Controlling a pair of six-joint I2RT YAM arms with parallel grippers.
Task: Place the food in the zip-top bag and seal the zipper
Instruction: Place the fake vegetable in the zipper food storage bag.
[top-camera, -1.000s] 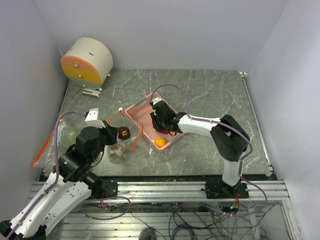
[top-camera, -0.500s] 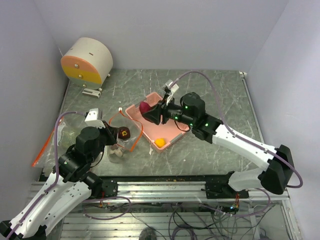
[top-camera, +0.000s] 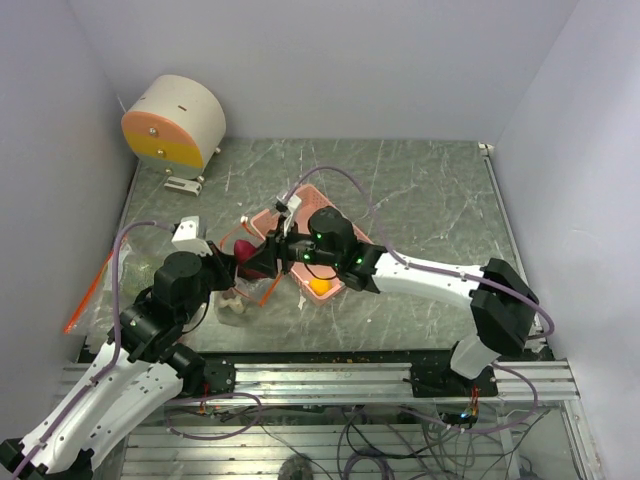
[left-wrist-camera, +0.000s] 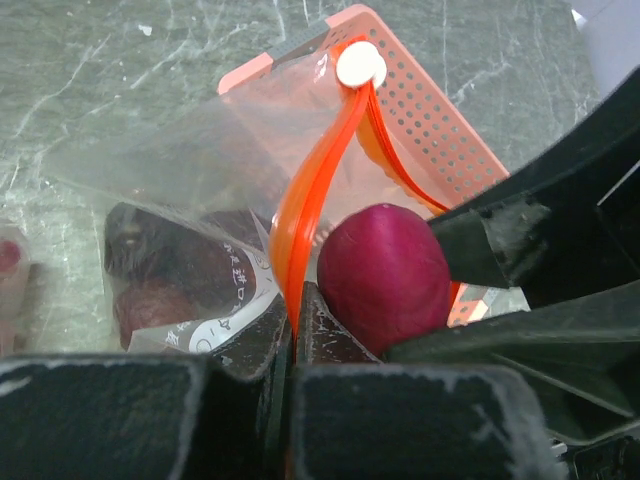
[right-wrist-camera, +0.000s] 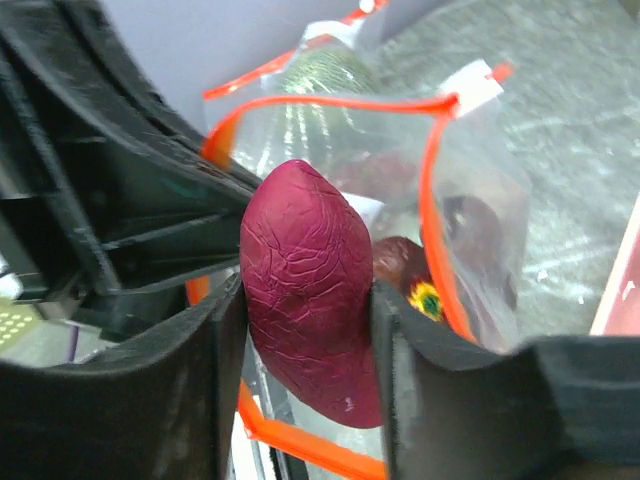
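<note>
My left gripper (top-camera: 225, 264) is shut on the orange-red zipper (left-wrist-camera: 300, 215) and holds the clear zip-top bag (left-wrist-camera: 190, 160) open. My right gripper (top-camera: 252, 262) is shut on the magenta piece (right-wrist-camera: 310, 290) and holds it at the bag's mouth, right beside the left fingers (left-wrist-camera: 325, 335). Dark purple and red round fruits lie inside the bag. A greenish piece (right-wrist-camera: 322, 72) shows behind the bag's far side. A small orange-yellow fruit (top-camera: 320, 285) lies in the pink basket (top-camera: 305, 205). A whitish bulb (top-camera: 235, 305) sits low in the bag.
A white, yellow and orange drum-shaped object (top-camera: 175, 122) stands at the back left. A second clear bag with an orange strip (top-camera: 88, 290) lies at the table's left edge. The pink basket's lattice wall (left-wrist-camera: 430, 120) is just behind the bag's mouth.
My right gripper lifted the magenta piece out of the basket and carried it left to the bag's mouth. My left gripper kept its hold on the zipper.
</note>
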